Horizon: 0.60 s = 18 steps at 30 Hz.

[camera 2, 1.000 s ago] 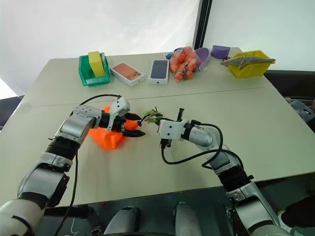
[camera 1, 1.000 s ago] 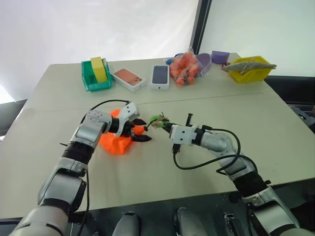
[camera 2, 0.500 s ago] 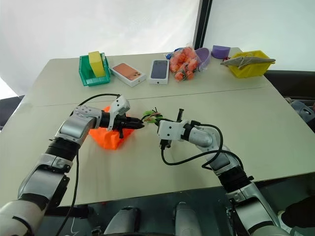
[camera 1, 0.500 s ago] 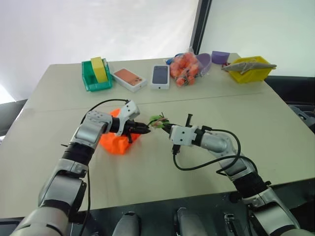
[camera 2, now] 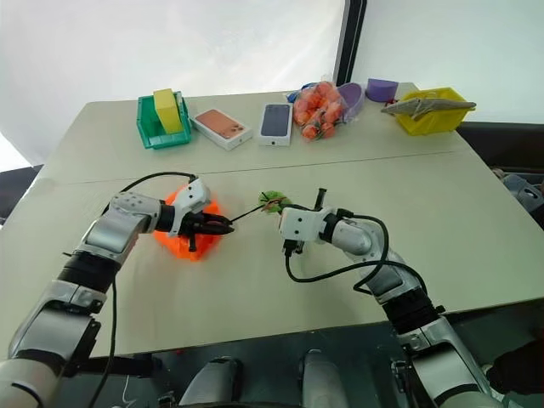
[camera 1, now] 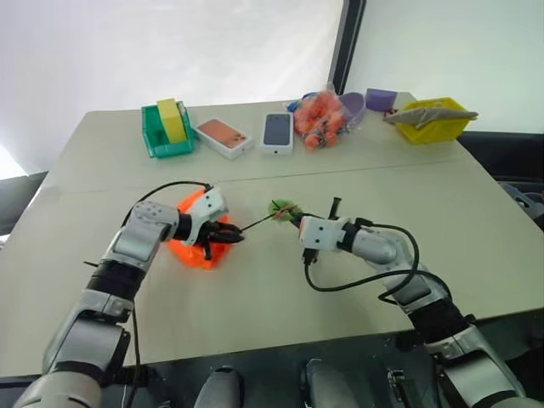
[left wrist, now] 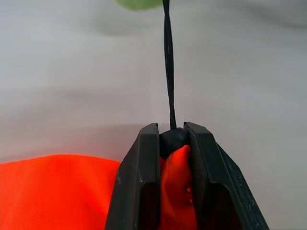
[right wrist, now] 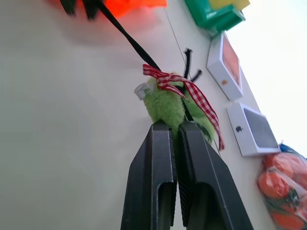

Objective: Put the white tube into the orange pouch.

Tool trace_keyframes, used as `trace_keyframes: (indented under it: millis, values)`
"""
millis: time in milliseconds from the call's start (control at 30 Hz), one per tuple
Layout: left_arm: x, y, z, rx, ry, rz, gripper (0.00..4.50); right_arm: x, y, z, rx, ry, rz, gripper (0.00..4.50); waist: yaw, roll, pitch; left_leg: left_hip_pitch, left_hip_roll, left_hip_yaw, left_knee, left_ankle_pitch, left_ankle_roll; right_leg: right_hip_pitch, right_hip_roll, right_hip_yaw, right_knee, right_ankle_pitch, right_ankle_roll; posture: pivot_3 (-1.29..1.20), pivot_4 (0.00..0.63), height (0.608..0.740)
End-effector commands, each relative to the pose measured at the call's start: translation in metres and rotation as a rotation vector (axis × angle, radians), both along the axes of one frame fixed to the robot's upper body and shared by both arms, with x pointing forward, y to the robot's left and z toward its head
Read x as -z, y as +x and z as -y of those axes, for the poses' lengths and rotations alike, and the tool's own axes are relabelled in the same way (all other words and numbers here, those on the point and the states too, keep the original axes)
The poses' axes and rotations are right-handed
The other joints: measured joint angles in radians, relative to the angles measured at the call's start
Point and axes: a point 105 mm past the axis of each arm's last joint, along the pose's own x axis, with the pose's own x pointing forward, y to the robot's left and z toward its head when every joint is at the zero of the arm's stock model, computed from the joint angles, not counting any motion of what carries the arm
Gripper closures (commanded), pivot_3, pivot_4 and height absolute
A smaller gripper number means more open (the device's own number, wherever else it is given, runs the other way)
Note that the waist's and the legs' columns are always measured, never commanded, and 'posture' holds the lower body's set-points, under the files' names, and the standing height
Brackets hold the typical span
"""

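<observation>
Left to right: left gripper [camera 2: 223, 228] pinched tight on the orange pouch [camera 2: 176, 234] mouth where the black cord [camera 2: 245, 212] exits, pouch bunched on the table [camera 2: 255, 280] at mid-left. Cord stretched taut to the green charm [camera 2: 273, 201]; right gripper [right wrist: 173, 127] clamped shut on it. White tube can't be made out, maybe hidden. Wide bare tabletop in front and to the right; green bin [camera 1: 164, 132], phone boxes [camera 1: 246, 133], yellow bin [camera 1: 431, 120] along far edge.
</observation>
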Motion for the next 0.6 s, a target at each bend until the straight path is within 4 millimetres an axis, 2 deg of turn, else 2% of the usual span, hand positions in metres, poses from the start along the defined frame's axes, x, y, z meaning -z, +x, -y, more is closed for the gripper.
trace_keyframes:
  millis: [33,433,533,600]
  values:
    - [0.001,-0.006,-0.011,0.006,0.057,0.030,4.26,-0.010,0.010,0.019,0.073,-0.025,0.048,4.50,0.000,0.000,0.000,0.000,0.000,0.000,0.000,0.000,0.000,0.000,0.000,0.000,0.000,0.000,0.000,0.00,0.150,0.740]
    - [0.008,-0.015,-0.026,-0.021,0.065,0.042,4.26,-0.004,0.010,0.019,0.074,-0.052,0.039,4.50,-0.001,0.002,-0.001,0.002,0.000,0.000,0.000,0.000,0.000,0.001,0.000,0.000,0.001,-0.001,-0.002,0.00,0.150,0.740]
    - [-0.002,-0.013,-0.022,-0.046,-0.026,0.027,2.72,-0.006,0.008,0.012,0.046,-0.042,0.044,4.50,-0.002,0.002,-0.001,0.002,0.000,0.000,0.000,0.000,0.000,0.001,0.000,0.000,0.001,-0.002,-0.003,0.00,0.150,0.740]
    - [-0.019,-0.006,-0.017,-0.098,-0.130,0.066,1.73,-0.005,0.002,0.004,0.010,-0.012,0.006,4.50,-0.001,0.001,-0.001,0.002,0.000,0.000,0.000,0.000,0.000,0.001,0.000,0.000,0.001,-0.001,-0.002,0.00,0.150,0.740]
